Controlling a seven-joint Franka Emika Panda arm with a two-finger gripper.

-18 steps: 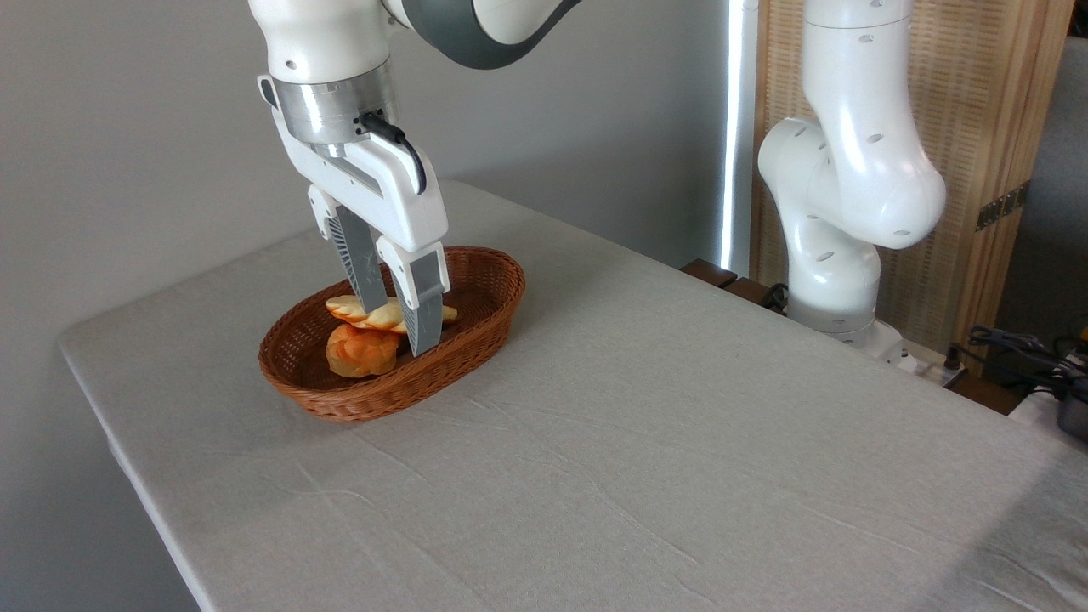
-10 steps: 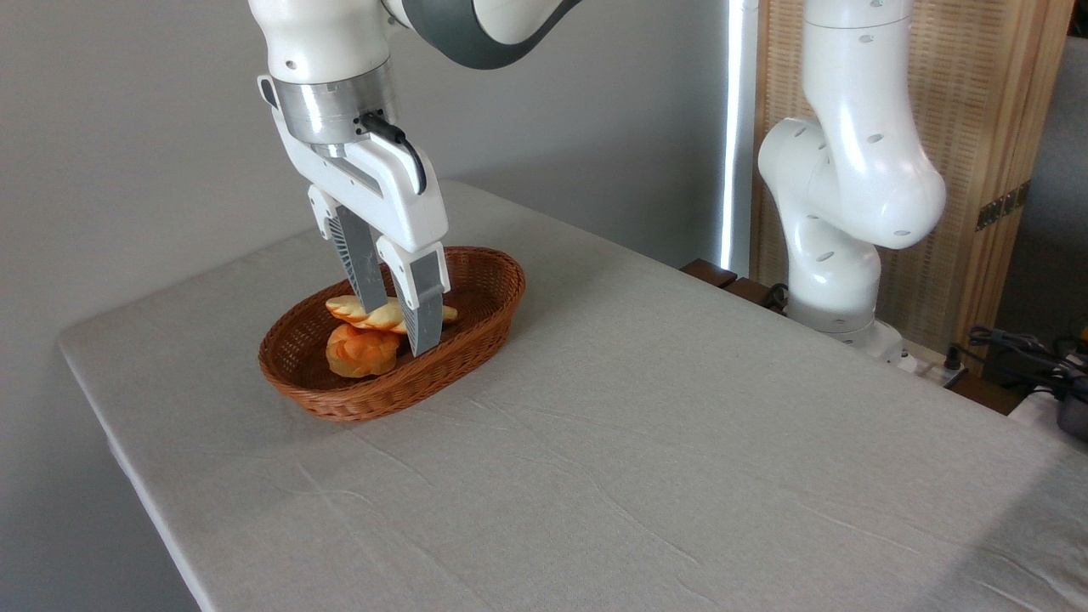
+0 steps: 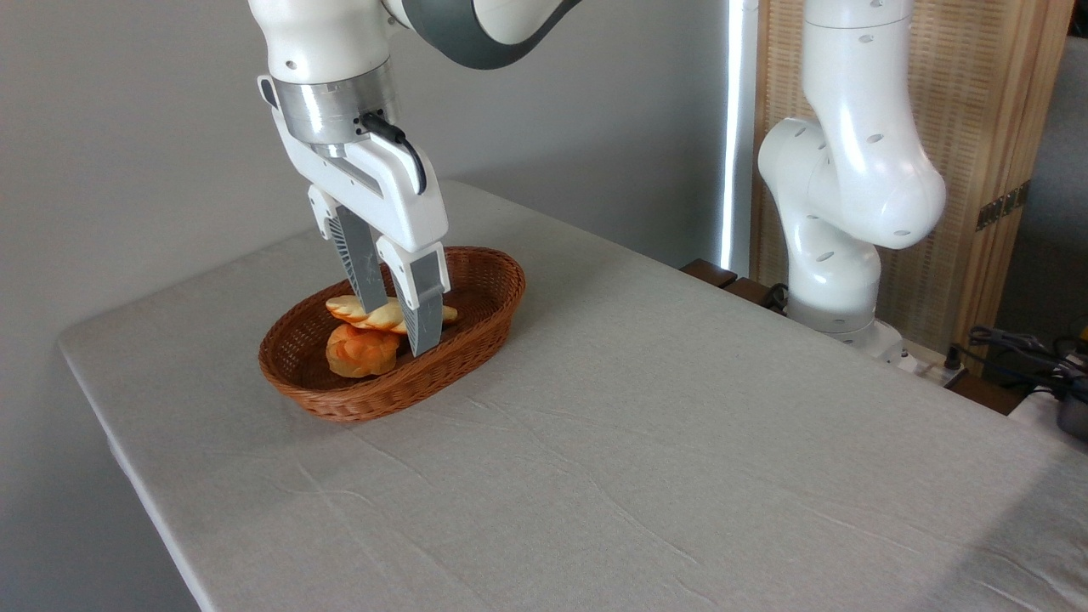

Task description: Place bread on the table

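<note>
- Nothing has shifted since the earlier frames that I can see; my gripper (image 3: 398,327) sits in the same spot above the basket (image 3: 476,336).
- Jaws are open above the bread (image 3: 380,315), one finger on each side.
- Count: one bread, one bun (image 3: 360,352), one basket.
- Bread lies in the basket over the bun, not on the table (image 3: 646,442).
- Near finger hides part of the loaf.

No legible text or labels
</note>
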